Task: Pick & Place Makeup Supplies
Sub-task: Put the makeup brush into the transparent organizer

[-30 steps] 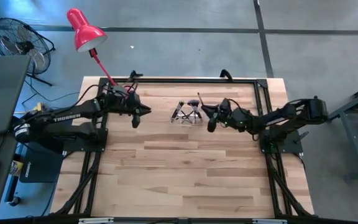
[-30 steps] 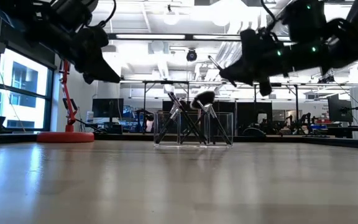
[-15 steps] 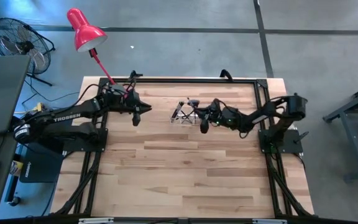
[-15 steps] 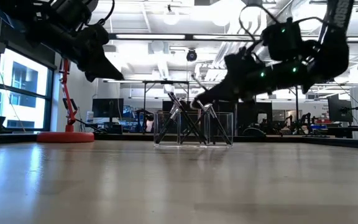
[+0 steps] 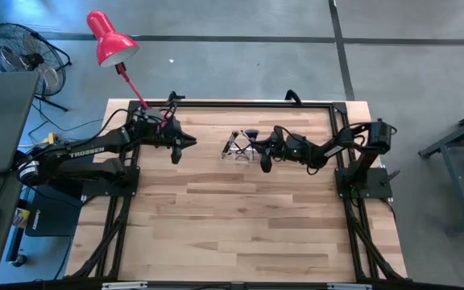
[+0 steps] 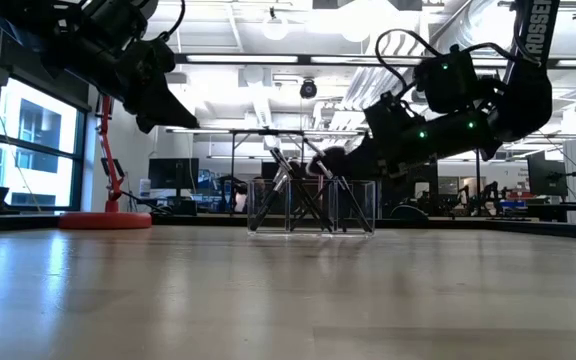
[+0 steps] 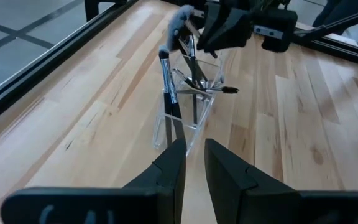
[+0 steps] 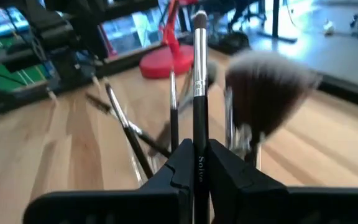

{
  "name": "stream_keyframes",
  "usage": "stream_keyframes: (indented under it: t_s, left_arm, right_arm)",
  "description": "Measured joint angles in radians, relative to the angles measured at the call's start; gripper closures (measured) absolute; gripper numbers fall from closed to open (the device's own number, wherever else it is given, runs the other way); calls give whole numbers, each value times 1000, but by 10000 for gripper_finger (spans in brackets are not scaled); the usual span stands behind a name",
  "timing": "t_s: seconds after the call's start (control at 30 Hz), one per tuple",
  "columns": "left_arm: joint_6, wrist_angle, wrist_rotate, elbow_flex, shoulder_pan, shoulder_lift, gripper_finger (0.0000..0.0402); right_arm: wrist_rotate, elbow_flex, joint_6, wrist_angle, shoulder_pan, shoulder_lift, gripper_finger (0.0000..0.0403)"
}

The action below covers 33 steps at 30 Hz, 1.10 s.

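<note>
Makeup brushes (image 7: 178,68) stand crossed in a clear plastic holder (image 7: 188,115) mid-table, the fluffy black-headed one (image 8: 263,93) among them. Right gripper (image 8: 194,163), over the holder, pinches a slim black brush (image 8: 199,81) with white lettering too small to read. "TROSSEN" marks the left arm (image 5: 83,151); left gripper (image 7: 191,168) hovers nearby, fingers slightly parted, empty. A red lamp (image 5: 109,38) stands on the wood-plank table (image 5: 240,217).

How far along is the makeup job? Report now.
Done: several brushes stand in the clear holder. In hand: the right tool grips a silver-collared brush at the holder. Left: releasing it. The left tool waits beside, empty.
</note>
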Motion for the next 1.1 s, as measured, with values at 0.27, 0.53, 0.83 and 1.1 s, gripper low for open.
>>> stream_keyframes:
  t_s: [0.27, 0.53, 0.83, 1.1]
  left_arm:
    - [0, 0, 0, 0, 0, 0, 344]
    - [0, 1, 0, 0, 0, 0, 344]
    - [0, 2, -12, 0, 0, 0, 344]
    - [-34, 2, -13, 0, 0, 0, 344]
  right_arm:
    - [33, 0, 44, -7, 0, 1, 322]
    - [36, 0, 71, 22, 0, 1, 259]
    - [35, 0, 70, 138, 0, 0, 236]
    - [4, 0, 65, 141, 20, -58, 262]
